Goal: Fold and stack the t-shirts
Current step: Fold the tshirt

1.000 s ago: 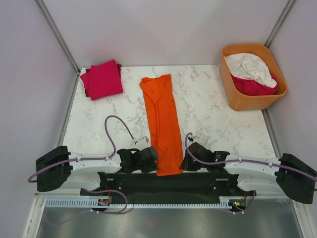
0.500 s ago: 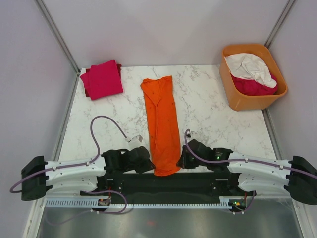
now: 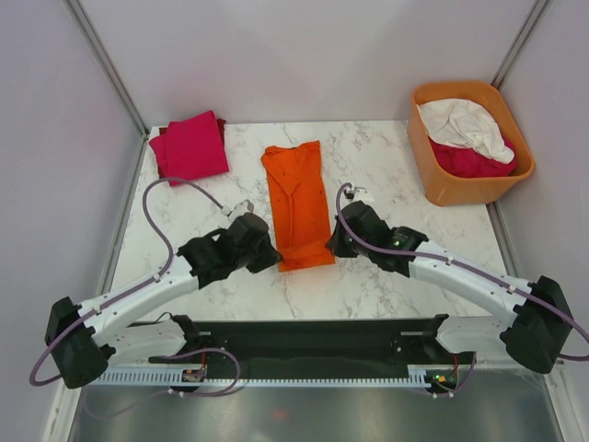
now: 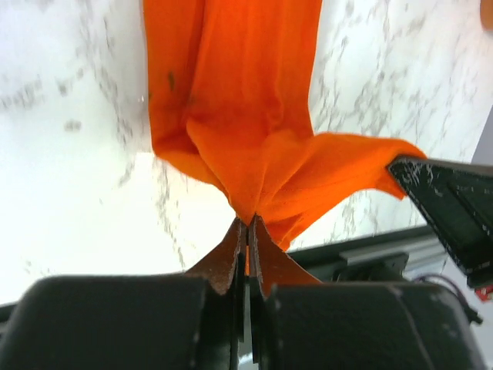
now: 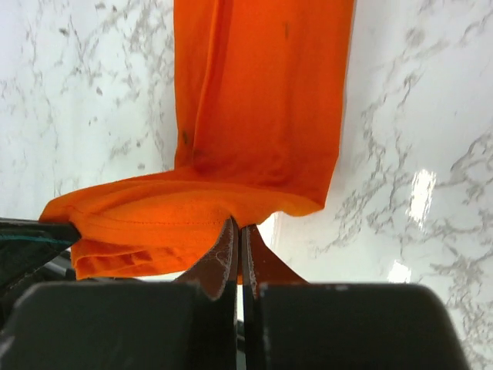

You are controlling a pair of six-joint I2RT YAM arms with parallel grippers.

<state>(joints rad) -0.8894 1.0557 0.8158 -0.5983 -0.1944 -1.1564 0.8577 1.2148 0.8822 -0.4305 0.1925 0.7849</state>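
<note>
Two pinches: left tool (image 4: 248, 221) and right tool (image 5: 237, 223) each clamp a lower corner of the orange t-shirt (image 3: 296, 198), its hem raised off the worktop (image 3: 396, 212), set for folding toward upper centre.

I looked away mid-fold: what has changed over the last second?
Both arms reached forward: the left gripper and right gripper, shut on the near hem of the bright orange cloth t-shirt, carried it toward the far side, folding the shirt shorter. The folded magenta-pink t-shirt and the orange plastic tub stayed put.
</note>
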